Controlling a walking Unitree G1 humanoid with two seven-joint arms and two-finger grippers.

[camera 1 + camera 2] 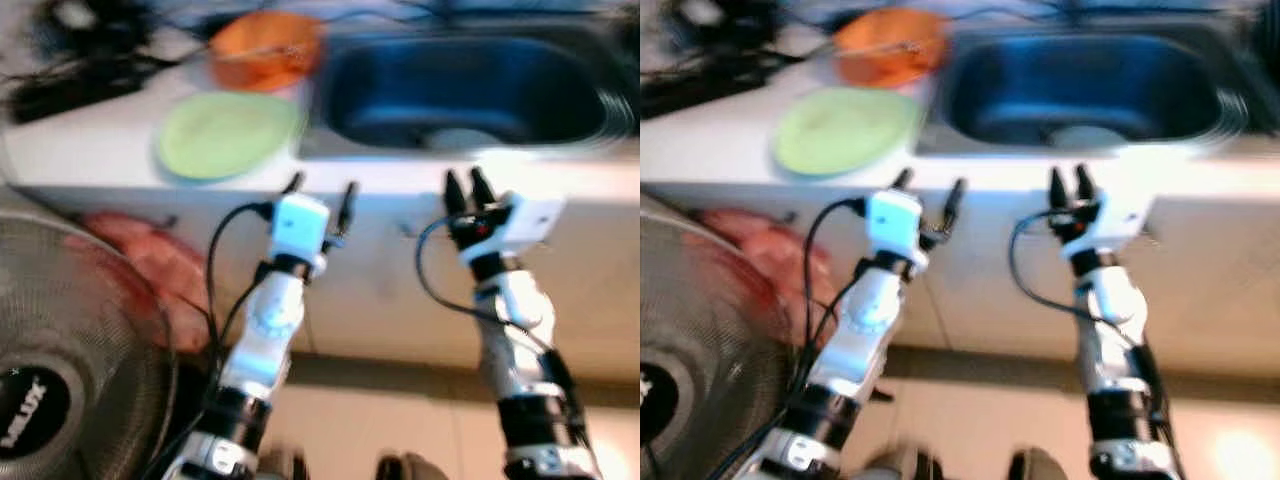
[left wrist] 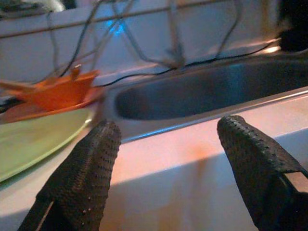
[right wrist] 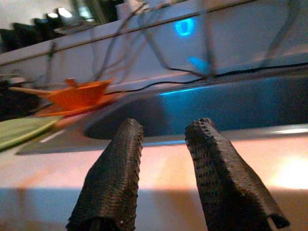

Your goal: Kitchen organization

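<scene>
**Both pincers empty at the worktop edge, dishes untouched**

Left pincer [image 1: 320, 188]: fingers spread wide, nothing between them, touching nothing. It sits centre frame in the head view, tips just at the front edge of the white worktop [image 1: 90, 140]. Left wrist view shows its two black fingers [image 2: 82, 173] far apart with the worktop edge in the gap.

Right pincer [image 1: 468, 187]: fingers only slightly parted, narrow gap, empty. Centre-right of frame, tips in the air above the worktop's front lip below the sink [image 1: 470, 85]. The right wrist view shows its fingers [image 3: 115, 178] close together but not meeting.

Counts, head view:
- 1 green plate [image 1: 228, 133], upper left, flat on the worktop just left of the sink.
- 1 orange bowl [image 1: 265, 48], top centre-left, behind the plate, with something thin resting in it; too blurred to identify.
- 1 sink, dark basin, upper right, one pale round item at its bottom.
- 1 fan [image 1: 70, 350], lower left, grille facing the camera.
- Black cables [image 1: 75, 70], top left corner; count unclear.
- Reddish cloth-like thing [image 1: 150, 260] below the worktop, left.

Frames are motion-blurred.
</scene>
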